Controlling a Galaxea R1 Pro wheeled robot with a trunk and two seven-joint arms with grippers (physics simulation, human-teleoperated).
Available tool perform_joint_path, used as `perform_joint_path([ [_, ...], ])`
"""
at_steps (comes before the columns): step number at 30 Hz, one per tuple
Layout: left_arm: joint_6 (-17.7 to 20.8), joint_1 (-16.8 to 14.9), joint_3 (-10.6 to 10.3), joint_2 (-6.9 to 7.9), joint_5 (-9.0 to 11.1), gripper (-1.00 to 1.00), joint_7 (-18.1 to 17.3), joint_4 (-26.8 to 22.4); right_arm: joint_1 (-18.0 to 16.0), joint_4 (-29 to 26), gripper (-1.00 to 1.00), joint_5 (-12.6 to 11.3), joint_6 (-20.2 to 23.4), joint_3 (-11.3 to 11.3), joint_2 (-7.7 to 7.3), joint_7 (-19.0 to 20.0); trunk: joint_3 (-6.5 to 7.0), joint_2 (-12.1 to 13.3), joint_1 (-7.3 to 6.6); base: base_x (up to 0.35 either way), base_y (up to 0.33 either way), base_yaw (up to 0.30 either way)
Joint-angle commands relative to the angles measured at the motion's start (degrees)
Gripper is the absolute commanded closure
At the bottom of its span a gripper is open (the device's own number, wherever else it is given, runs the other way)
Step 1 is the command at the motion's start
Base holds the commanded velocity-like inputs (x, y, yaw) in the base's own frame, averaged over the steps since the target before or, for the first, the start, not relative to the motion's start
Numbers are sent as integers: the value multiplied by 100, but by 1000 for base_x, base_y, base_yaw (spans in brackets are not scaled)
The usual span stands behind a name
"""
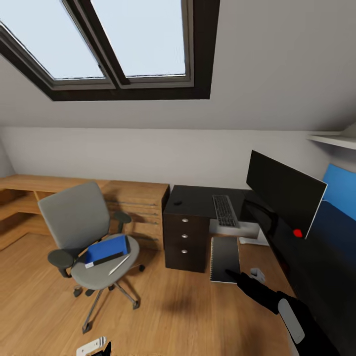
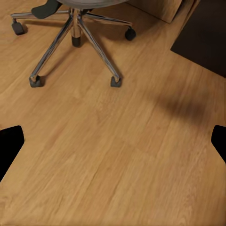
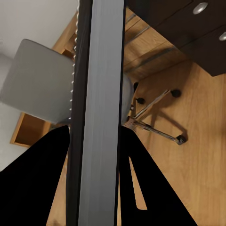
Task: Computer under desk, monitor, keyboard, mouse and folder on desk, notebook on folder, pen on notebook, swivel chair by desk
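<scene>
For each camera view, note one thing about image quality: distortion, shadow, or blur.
Head view: wide-angle bending makes the monitor lean. Left wrist view: soft shadow on the floor by the swivel chair base. Right wrist view: the gripped notebook looms close, slightly blurred.

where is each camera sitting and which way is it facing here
Head view: high on the robot, facing forward and down at the swivel chair and desk; the right claw holds the notebook.
Left wrist view: low, facing the wooden floor and chair base; dark fingertips at both edges.
Right wrist view: along the claw fingers shut on the notebook edge.
All three views share the chair.
</scene>
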Motion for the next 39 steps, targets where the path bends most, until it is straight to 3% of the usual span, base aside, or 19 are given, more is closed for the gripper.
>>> perform_joint_path([
  [1,-24,-7,-42,4,61,-100,-8,9,-3,-3,100,-32,41,-13,1,9,-11,-7,1,1,0,186],
  [19,-24,-7,-42,4,61,-100,-8,15,-3,-2,100,-34,41,-25,3,19,-23,-7,1,0,0,41],
  [29,-24,-7,-42,4,63,-100,-8,13,-3,-3,100,-32,41,-30,18,16,-23,-7,1,0,0,196],
  [39,-24,-7,-42,4,67,-100,-8,15,-3,-7,100,-32,41,-36,14,31,-23,-7,1,0,0,41],
])
